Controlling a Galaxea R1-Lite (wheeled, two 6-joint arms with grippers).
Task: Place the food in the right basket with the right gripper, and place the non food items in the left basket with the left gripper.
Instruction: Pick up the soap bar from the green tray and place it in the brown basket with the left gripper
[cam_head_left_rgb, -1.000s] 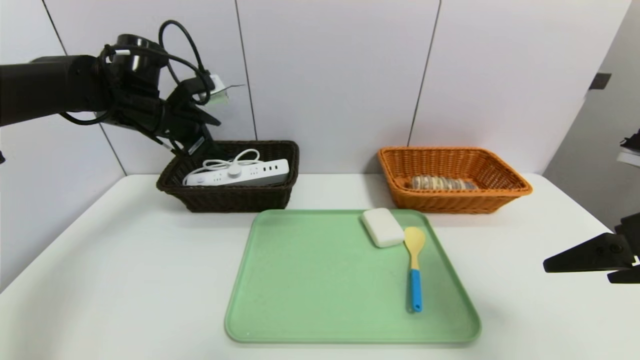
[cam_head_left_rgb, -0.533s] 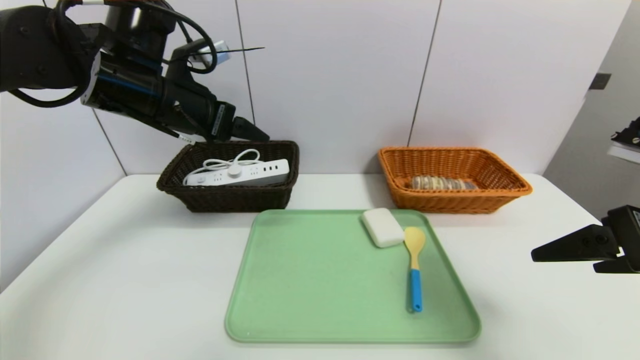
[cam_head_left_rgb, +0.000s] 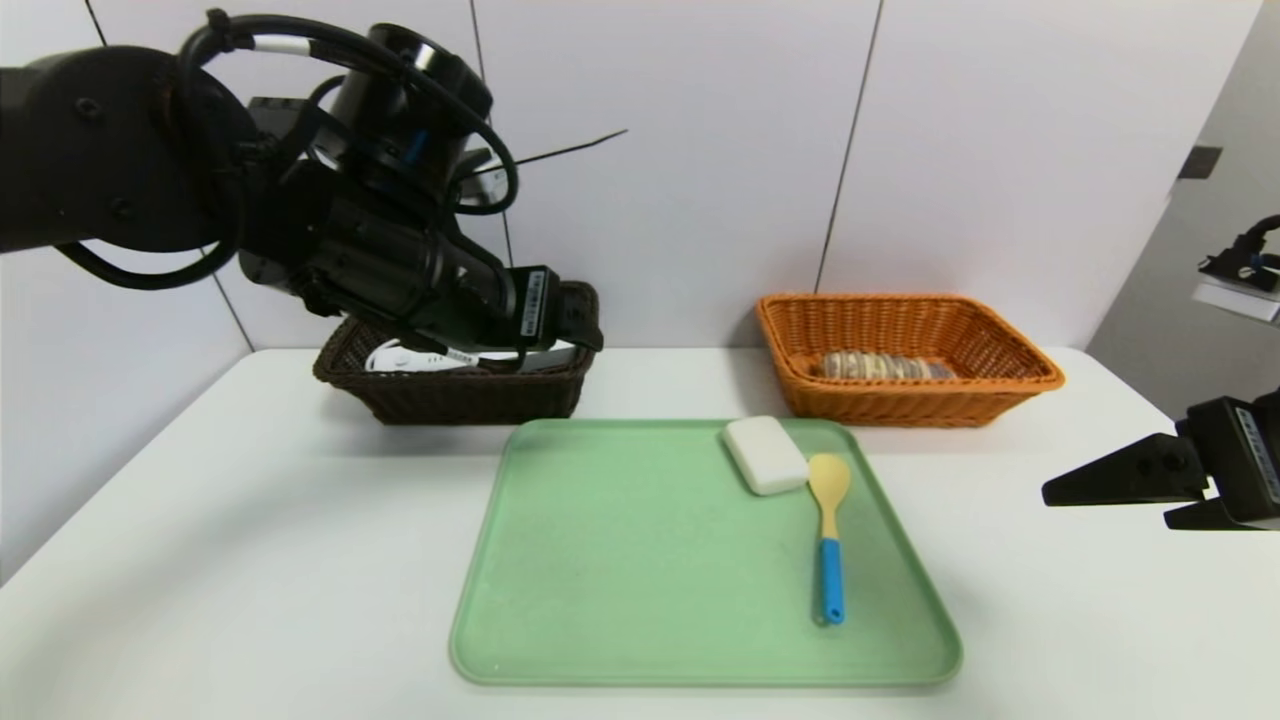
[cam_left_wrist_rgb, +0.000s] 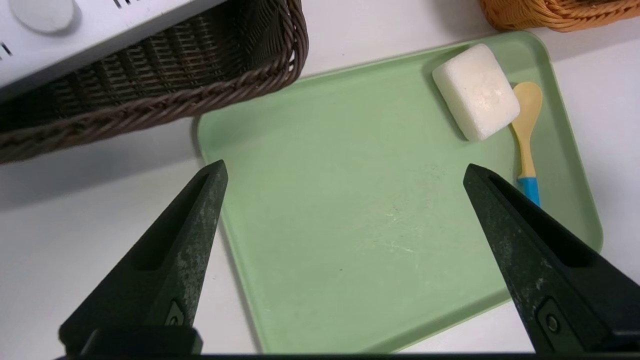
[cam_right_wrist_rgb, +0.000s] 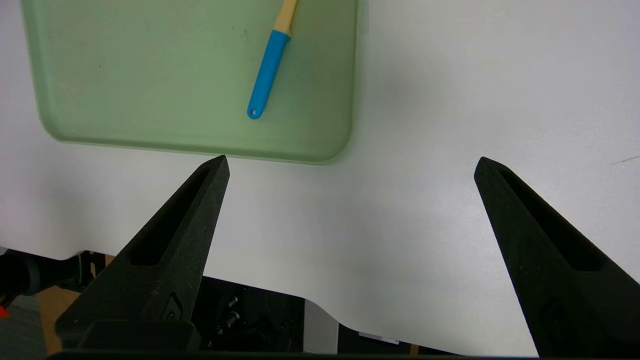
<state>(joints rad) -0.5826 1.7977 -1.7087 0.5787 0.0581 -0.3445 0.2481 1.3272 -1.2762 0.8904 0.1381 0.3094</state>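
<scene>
The striped brown loaf (cam_head_left_rgb: 880, 366) lies in the orange right basket (cam_head_left_rgb: 1000, 385). Inside the dark brown left basket (cam_head_left_rgb: 450, 395) lies the white power strip (cam_head_left_rgb: 395, 355), mostly hidden by my left arm. A white block (cam_head_left_rgb: 766, 455) and a yellow spoon with a blue handle (cam_head_left_rgb: 829, 530) lie on the green tray (cam_head_left_rgb: 620, 560), at its far right. My left gripper (cam_left_wrist_rgb: 344, 165) hangs open and empty above the tray's far left corner, beside the dark basket (cam_left_wrist_rgb: 150, 100). Over the table's right edge, my right gripper (cam_head_left_rgb: 1105, 505) is open and empty.
The white table ends close behind my right gripper (cam_right_wrist_rgb: 351, 160), with dark robot parts below the edge. White wall panels stand behind both baskets. In the left wrist view the orange basket's corner (cam_left_wrist_rgb: 550, 12) sits just beyond the tray (cam_left_wrist_rgb: 325, 225).
My left arm has risen out of the dark basket and swung right and forward toward the tray, opening a little wider. The right gripper has edged left.
</scene>
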